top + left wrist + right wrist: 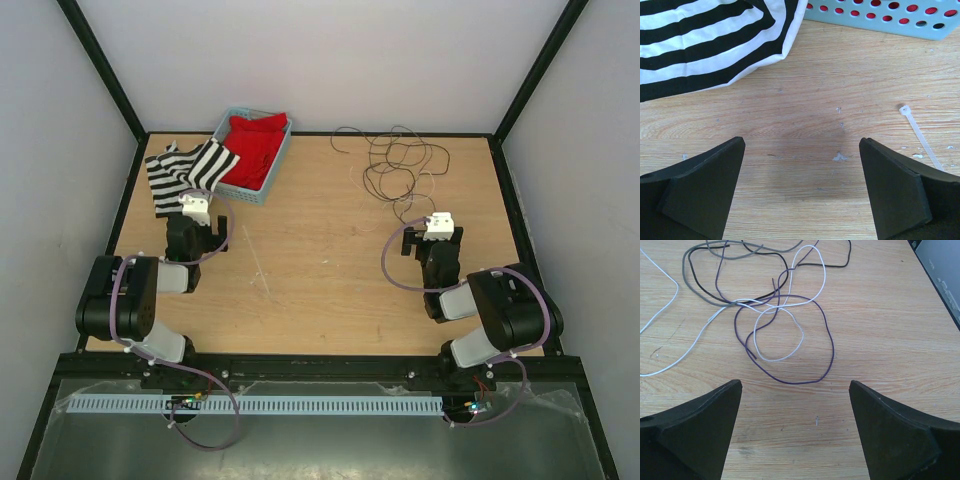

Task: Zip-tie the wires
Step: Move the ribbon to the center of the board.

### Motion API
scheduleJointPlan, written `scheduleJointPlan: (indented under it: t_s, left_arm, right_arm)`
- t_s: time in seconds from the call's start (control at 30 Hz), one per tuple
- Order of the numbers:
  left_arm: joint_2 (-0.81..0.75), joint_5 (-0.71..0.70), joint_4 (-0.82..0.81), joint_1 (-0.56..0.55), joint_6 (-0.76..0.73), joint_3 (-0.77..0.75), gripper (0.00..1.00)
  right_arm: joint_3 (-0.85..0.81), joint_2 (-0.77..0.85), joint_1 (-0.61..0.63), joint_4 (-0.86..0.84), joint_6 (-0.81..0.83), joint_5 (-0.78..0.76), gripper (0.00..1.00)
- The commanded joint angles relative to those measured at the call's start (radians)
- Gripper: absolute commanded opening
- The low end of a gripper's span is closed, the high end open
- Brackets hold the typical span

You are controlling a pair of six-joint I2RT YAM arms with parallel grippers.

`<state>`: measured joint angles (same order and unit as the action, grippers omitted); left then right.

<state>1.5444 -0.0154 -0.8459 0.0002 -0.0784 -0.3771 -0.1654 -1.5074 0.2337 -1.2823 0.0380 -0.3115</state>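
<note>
Left gripper (801, 142), wide open and empty, sits near the zip tie (921, 138). Right gripper (795, 385), likewise open and empty, faces the wires (747, 302), apparently ready for pickup.

You see a pale wooden surface (320, 270), lightly scuffed, closed in by plain white walls (330, 60) at the back and on both sides. Black frame bars (100, 62) rise at the two back corners. The light is soft and even.
</note>
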Motion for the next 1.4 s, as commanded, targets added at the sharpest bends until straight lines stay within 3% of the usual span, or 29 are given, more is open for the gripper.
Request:
scheduleJointPlan:
  t_s: [0.0,0.43,0.5,0.6,0.73,0.8,0.93,1.03,1.13,1.37]
  left_arm:
    - [-0.003,0.007,-0.020,0.000,-0.002,-0.024,0.99]
    - [-0.004,0.017,-0.020,0.005,0.001,-0.025,0.99]
    - [-0.005,0.017,-0.020,0.004,0.002,-0.023,0.99]
    - [-0.030,0.015,-0.002,0.004,0.001,-0.028,0.99]
    - [-0.198,-0.153,0.218,-0.032,0.024,-0.065,0.99]
    - [-0.290,-0.229,0.380,-0.054,0.148,-0.120,0.99]
    - [-0.406,-0.107,0.631,-0.071,0.415,-0.191,0.99]
    - [-0.395,-0.058,0.777,-0.096,0.533,-0.231,0.99]
    - [-0.340,-0.050,0.859,-0.168,0.534,-0.261,0.99]
    - [-0.207,-0.259,0.899,-0.389,0.504,-0.294,0.91]
  right_arm:
    - [-0.010,0.003,-0.003,-0.038,-0.012,-0.011,0.99]
    - [0.009,0.057,-0.003,-0.031,0.004,0.033,0.99]
    - [-0.001,0.137,-0.003,0.075,0.041,0.129,0.99]
    - [-0.117,0.242,-0.002,0.387,-0.025,0.164,0.99]
    - [-0.210,0.309,0.022,0.571,-0.087,0.256,1.00]
    - [-0.239,0.318,0.039,0.612,-0.117,0.293,1.00]
    - [-0.344,0.311,0.066,0.800,-0.132,0.291,1.00]
    - [-0.383,0.330,0.070,0.889,-0.136,0.279,0.99]
    - [-0.373,0.363,0.072,0.902,-0.144,0.276,0.99]
    - [-0.365,0.385,0.072,0.910,-0.147,0.281,0.99]
